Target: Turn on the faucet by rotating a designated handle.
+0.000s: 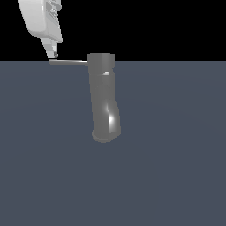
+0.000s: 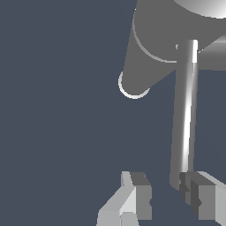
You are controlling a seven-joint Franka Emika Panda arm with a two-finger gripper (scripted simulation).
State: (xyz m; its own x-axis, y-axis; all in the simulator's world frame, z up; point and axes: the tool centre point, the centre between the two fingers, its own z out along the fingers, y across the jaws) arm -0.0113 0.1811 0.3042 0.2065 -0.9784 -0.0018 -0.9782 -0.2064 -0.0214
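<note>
The faucet is a tall glossy grey cylinder standing on the dark floor, curved near its rounded lower end. Its handle, a thin grey rod, juts from the top toward the exterior view's left. My white gripper hangs just above the rod's free end. In the wrist view the gripper is open, and the handle runs from the faucet toward it. The rod's tip lies between the fingers, close against one finger and well apart from the other. Whether it touches, I cannot tell.
A flat dark grey-blue floor spreads all around the faucet, with black background above its far edge. Nothing else shows in either view.
</note>
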